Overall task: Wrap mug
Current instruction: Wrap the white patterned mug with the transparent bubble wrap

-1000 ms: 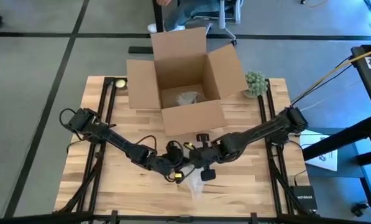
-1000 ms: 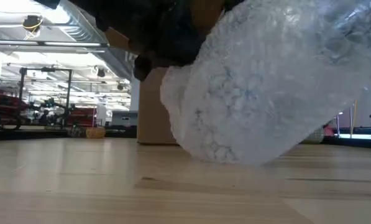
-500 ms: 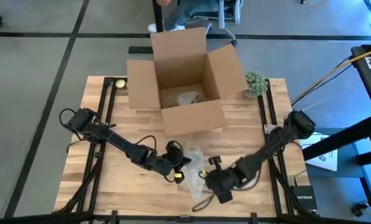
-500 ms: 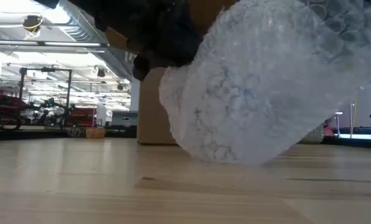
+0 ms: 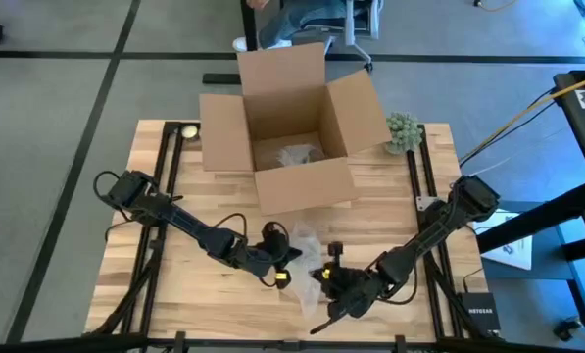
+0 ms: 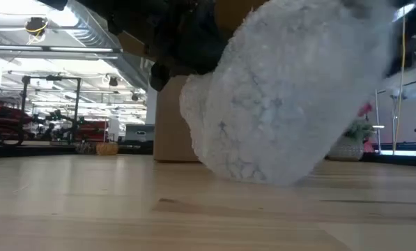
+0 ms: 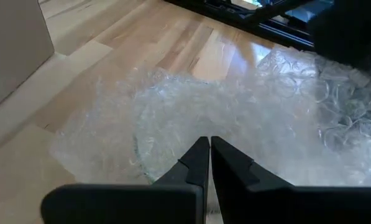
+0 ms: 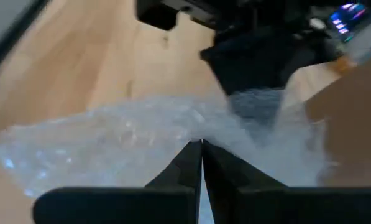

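A clear sheet of bubble wrap (image 5: 305, 253) lies bunched on the table's near middle, and in the low view it fills the frame as a rounded bundle (image 6: 277, 97) resting on the wood. The mug is hidden. My left gripper (image 5: 280, 257) is at the wrap's left side, shut, with its tips on the wrap (image 7: 204, 142). My right gripper (image 5: 327, 282) is at the wrap's near right side, shut on a gathered part of the wrap (image 8: 197, 144). My left gripper has its shut fingers on the bubble wrap (image 7: 191, 118), coming low from the table's left; I cannot tell whether wrap is caught between them. My right gripper pinches a gathered bunch of the wrap (image 8: 194, 134) between its two fingertips, and the sheet fans out from that point.
An open cardboard box (image 5: 292, 127) with some wrap inside stands at the table's far middle. A small green plant (image 5: 402, 130) sits at the far right, and a small ball (image 5: 187, 130) at the far left. Bare wood lies near left and right.
My right gripper has gone from just in front of the box toward the table's near edge, drawing the wrap's right part with it, and then come back a little toward the bundle. The wrap's right side has shifted; its left side has stayed put.
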Controlling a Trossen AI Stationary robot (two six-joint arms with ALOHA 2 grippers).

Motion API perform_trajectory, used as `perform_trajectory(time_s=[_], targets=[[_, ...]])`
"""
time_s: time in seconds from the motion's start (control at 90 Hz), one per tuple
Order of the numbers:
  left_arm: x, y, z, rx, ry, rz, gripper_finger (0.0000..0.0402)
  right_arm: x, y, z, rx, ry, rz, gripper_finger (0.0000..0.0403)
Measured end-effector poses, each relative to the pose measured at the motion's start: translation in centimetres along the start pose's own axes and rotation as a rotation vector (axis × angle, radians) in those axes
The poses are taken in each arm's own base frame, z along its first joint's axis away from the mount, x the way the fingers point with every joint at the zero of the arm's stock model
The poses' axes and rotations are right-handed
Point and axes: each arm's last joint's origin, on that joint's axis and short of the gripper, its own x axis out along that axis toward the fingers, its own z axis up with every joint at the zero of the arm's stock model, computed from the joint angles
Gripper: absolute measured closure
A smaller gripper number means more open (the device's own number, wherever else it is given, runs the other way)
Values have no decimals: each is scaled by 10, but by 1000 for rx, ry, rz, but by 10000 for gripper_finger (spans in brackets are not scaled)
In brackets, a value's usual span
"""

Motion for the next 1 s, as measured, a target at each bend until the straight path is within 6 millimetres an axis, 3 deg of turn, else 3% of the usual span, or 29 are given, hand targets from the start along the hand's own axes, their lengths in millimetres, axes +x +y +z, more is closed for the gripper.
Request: perform_trajectory(time_s=[0.189, 0.367, 0.689, 0.833, 1.0], targets=[[0, 0, 0, 0, 0, 0, 401, 3, -8, 12, -9, -9, -42, 402], [0, -1, 0, 2, 1, -1, 402, 12, -32, 35, -23, 42, -60, 402], [-1, -1, 0, 0, 1, -2, 402, 56, -86, 4, 126, 300, 162, 402], [-8, -3, 3, 41, 10, -14, 402, 67, -94, 2, 137, 269, 299, 402], [-34, -9, 14, 48, 7, -50, 402, 71, -90, 2, 131, 244, 311, 402]])
